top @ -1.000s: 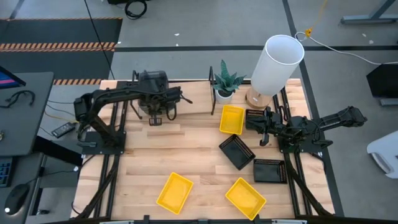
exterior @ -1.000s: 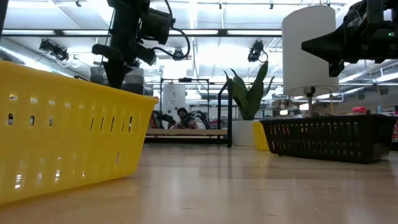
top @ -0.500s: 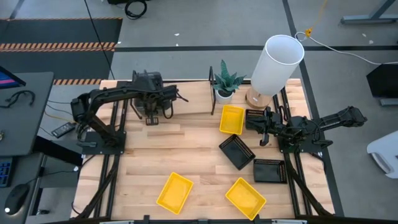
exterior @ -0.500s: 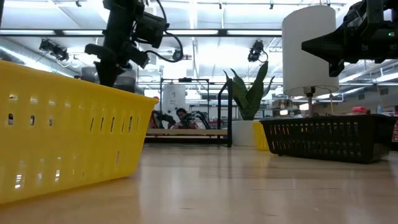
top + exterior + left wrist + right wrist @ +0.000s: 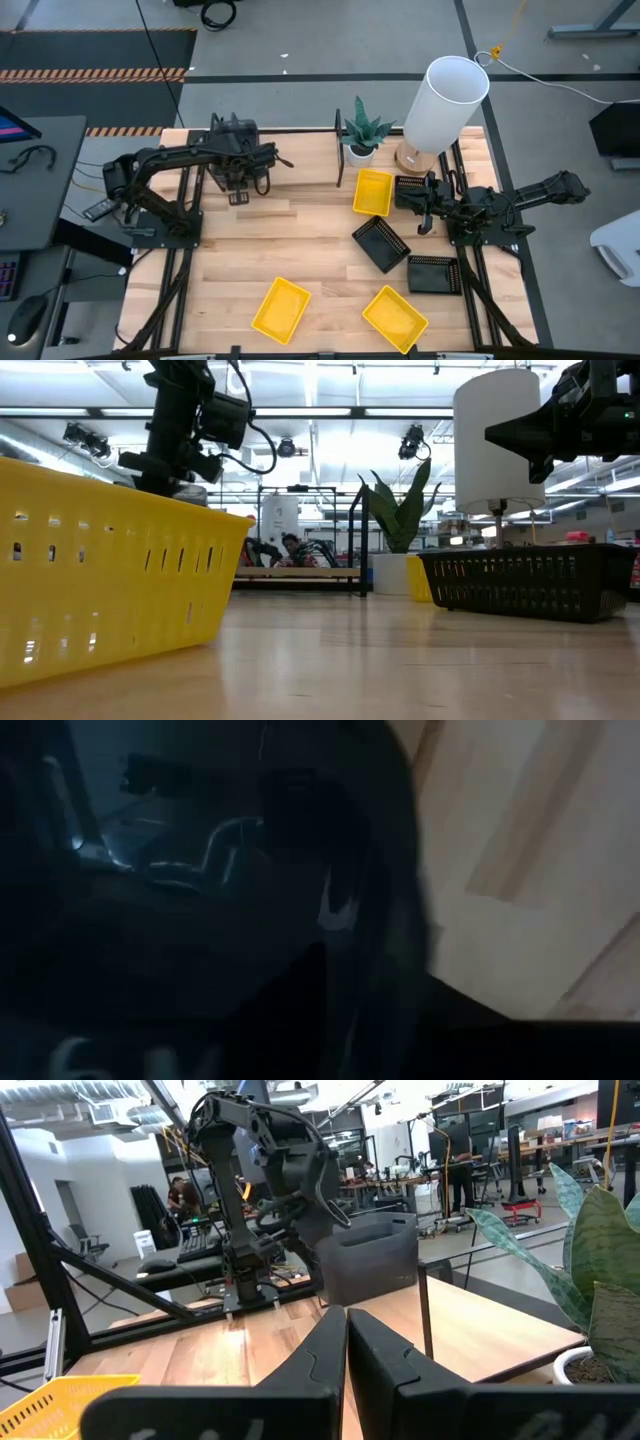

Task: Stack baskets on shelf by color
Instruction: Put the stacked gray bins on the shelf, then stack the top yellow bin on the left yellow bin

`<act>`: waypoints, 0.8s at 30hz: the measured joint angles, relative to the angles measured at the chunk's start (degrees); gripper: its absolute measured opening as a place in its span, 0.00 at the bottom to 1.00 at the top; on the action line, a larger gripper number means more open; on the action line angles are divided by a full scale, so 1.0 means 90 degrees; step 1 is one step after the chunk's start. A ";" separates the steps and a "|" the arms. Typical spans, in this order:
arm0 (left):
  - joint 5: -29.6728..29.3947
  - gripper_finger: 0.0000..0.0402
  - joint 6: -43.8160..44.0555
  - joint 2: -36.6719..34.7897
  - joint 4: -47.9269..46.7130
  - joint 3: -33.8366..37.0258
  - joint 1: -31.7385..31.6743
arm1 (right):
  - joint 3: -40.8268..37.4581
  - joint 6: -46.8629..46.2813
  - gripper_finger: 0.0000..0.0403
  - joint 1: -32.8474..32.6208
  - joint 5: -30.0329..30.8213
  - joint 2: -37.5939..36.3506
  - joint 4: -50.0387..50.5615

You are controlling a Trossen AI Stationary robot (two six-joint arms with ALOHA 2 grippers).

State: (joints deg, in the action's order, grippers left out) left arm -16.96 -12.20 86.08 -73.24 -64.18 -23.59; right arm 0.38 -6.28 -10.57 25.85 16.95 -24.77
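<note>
One shelf (image 5: 300, 168) runs along the table's far left. Three yellow baskets (image 5: 373, 192) lie on the tabletop: one at far centre-right and two along the near edge. Three black mesh baskets (image 5: 380, 243) cluster at the right. One dark grey basket (image 5: 371, 1263), hidden under the arm in the high view, shows in the right wrist view on the shelf. The left gripper (image 5: 240, 183) is right at it; whether it grips the basket I cannot tell. The right gripper (image 5: 347, 1342) waits over the right side, pinched shut on nothing.
</note>
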 joint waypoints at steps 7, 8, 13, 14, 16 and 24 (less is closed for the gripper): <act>-0.0349 0.40 0.0086 -0.0013 -0.0003 -0.0027 0.0002 | -0.0002 0.0000 0.05 -0.0002 0.0000 0.0000 0.0002; -0.0351 0.42 0.0106 -0.0025 -0.0006 -0.0076 0.0015 | 0.0000 0.0000 0.05 -0.0002 0.0000 0.0000 0.0000; -0.0522 0.50 0.0126 -0.0032 -0.0189 -0.0563 0.0204 | -0.0001 0.0000 0.05 -0.0001 0.0000 0.0001 0.0000; -0.0545 0.51 0.0125 -0.0032 -0.0202 -0.0683 0.0257 | -0.0001 0.0000 0.05 -0.0002 0.0000 0.0000 0.0000; -0.0539 0.54 0.0135 -0.0032 -0.0238 -0.0956 0.0392 | -0.0002 0.0000 0.05 -0.0002 0.0000 0.0000 0.0001; -0.0054 0.59 -0.0225 -0.0029 0.0923 -0.1464 0.1247 | -0.0002 0.0000 0.05 0.0000 0.0000 0.0001 0.0000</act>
State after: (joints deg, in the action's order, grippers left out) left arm -17.44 -14.23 85.83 -64.93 -77.36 -12.37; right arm 0.36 -6.28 -10.58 25.85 16.96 -24.77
